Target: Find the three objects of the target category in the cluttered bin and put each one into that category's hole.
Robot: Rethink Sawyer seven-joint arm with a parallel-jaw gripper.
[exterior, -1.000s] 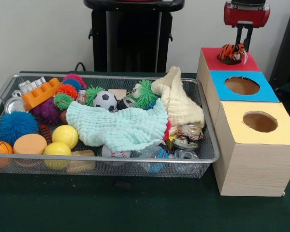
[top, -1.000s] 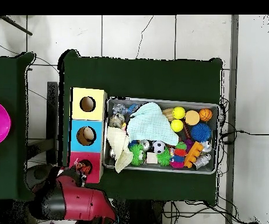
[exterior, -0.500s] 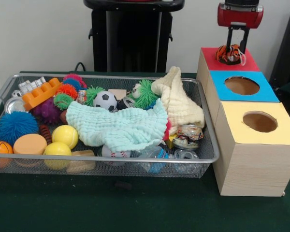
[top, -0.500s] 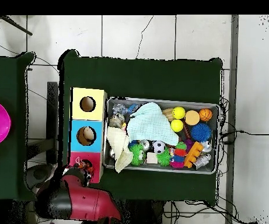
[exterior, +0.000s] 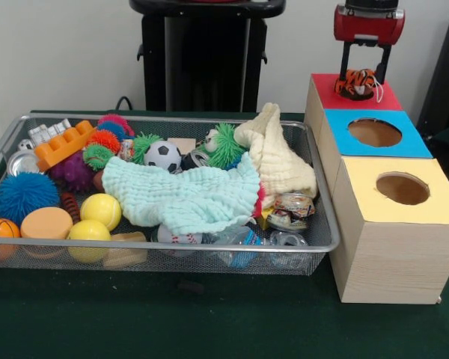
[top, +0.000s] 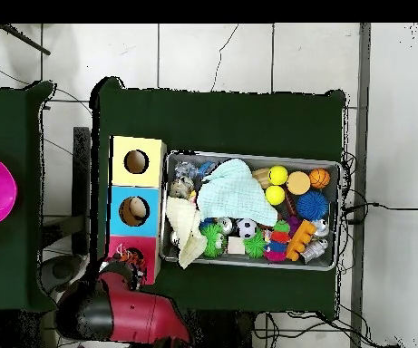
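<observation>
Claw (exterior: 364,69) open over tiger toy (exterior: 358,83)

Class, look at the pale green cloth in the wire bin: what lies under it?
The pale green muslin cloth covers the middle of the wire mesh bin. A white baseball and clear plastic pieces peek out at its near edge. Anything deeper beneath is hidden.

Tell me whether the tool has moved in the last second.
Yes. The tool has opened and shifted slightly left above the red box top, leaving the tiger toy there.
</observation>
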